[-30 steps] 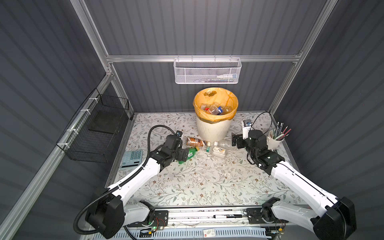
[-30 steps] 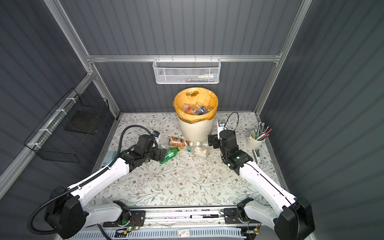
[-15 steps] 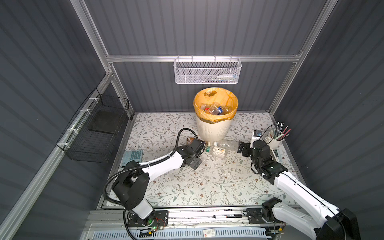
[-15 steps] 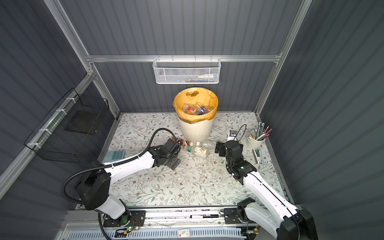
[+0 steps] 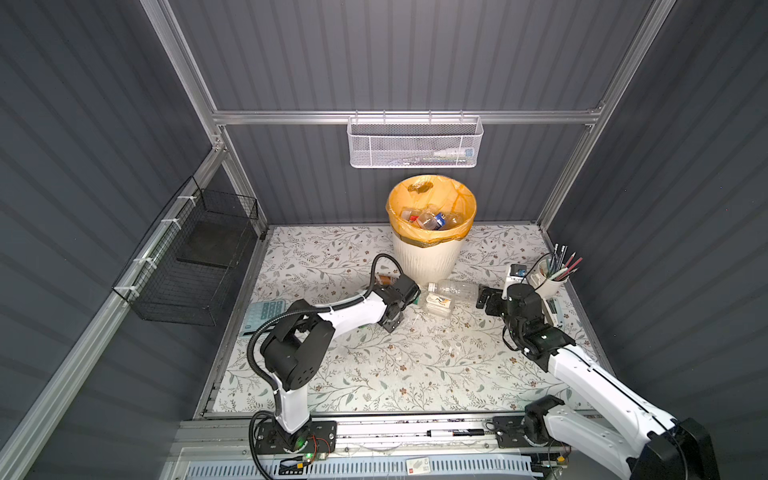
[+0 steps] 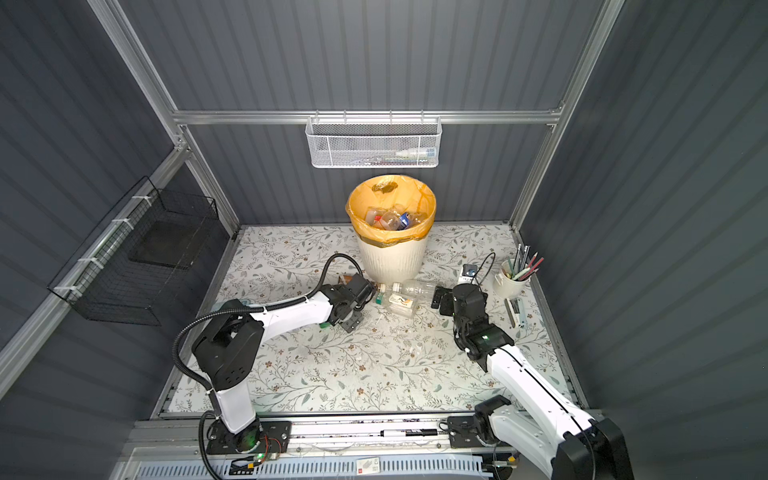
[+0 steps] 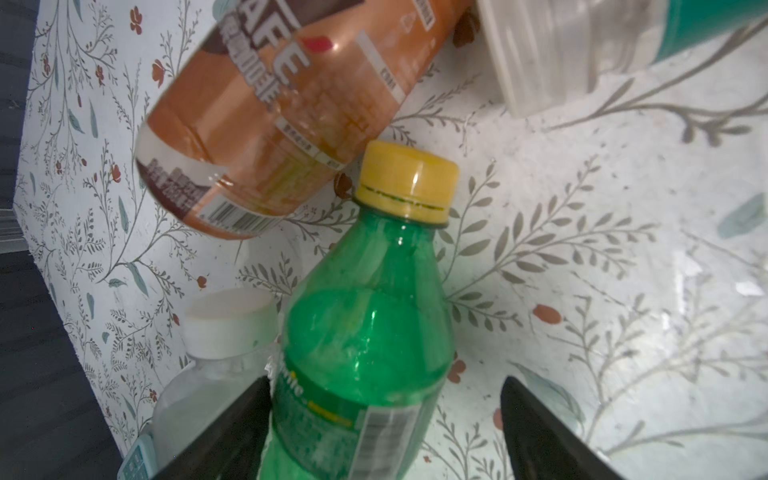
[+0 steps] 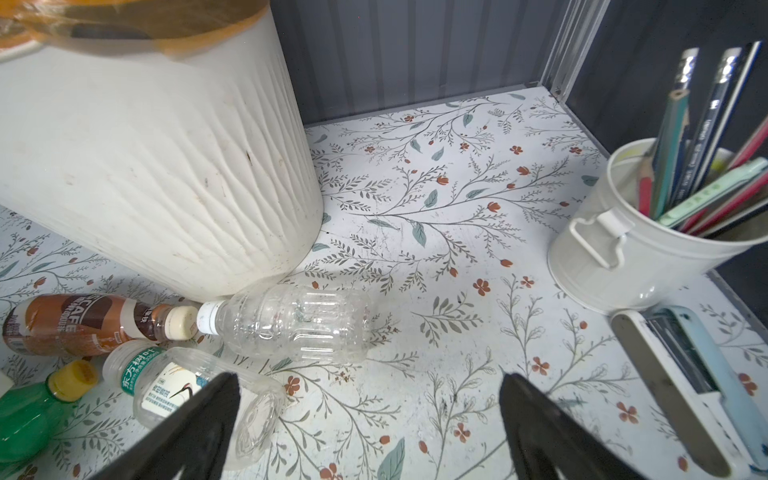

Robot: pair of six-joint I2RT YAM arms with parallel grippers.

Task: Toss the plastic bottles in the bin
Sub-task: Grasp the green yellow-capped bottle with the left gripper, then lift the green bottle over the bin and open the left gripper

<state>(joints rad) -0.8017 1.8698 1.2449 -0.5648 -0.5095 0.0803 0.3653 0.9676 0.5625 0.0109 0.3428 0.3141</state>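
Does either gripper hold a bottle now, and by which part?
Nothing is held. The left gripper is open around the green bottle at its label; the right gripper is open, empty.

You have soft, even light from overhead in both top views. The floral table (image 5: 415, 365) reads bright, the grey walls stay dim, and shadows on the table are faint and short. The wide lens splays the wall posts outward.

In the left wrist view the green bottle (image 7: 365, 332) is fairly sharp at its cap. The orange-labelled bottle (image 7: 282, 104) is soft, with a pale glare streak across it.

In the right wrist view the bin (image 8: 145, 145) bulges at the edge and casts a soft shadow at its base. The pencil cup (image 8: 648, 257) is crisp.
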